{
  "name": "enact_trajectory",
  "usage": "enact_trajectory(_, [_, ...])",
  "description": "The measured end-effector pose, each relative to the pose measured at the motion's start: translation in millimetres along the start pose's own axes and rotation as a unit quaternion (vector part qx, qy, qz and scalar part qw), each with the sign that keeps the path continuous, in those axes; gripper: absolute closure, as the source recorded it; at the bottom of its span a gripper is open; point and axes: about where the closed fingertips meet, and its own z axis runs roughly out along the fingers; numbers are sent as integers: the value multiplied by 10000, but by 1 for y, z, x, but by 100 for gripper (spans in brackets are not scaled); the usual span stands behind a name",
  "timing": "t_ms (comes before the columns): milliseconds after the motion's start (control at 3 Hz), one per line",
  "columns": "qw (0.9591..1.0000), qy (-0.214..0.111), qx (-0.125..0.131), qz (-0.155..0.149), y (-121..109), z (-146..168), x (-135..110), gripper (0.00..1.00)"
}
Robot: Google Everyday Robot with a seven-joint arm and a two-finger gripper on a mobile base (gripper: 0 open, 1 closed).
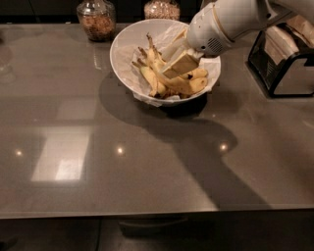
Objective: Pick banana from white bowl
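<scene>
The white bowl [121,45] stands at the back middle of the table, lined with crinkled white paper and holding several yellow bananas [182,86] with their stems pointing up and left. My gripper [166,62] reaches in from the upper right on a white arm and sits inside the bowl, right above the bananas. It is open, with one tan finger [181,64] low against the bunch and the other, paler one higher, over the paper. Its body hides the back right part of the bowl.
Two glass jars stand behind the bowl: one with brown contents [96,19] at the left, one [162,9] at the middle. A black wire rack [283,63] holding packets stands at the right. The grey glossy table [147,162] spreads toward the front.
</scene>
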Motion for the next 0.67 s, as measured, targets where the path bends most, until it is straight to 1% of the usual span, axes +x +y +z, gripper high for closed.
enact_trajectory(333, [10000, 34, -24, 40, -1, 5, 5, 53])
enact_trajectory(667, [9999, 118, -10, 104, -6, 8, 15, 50])
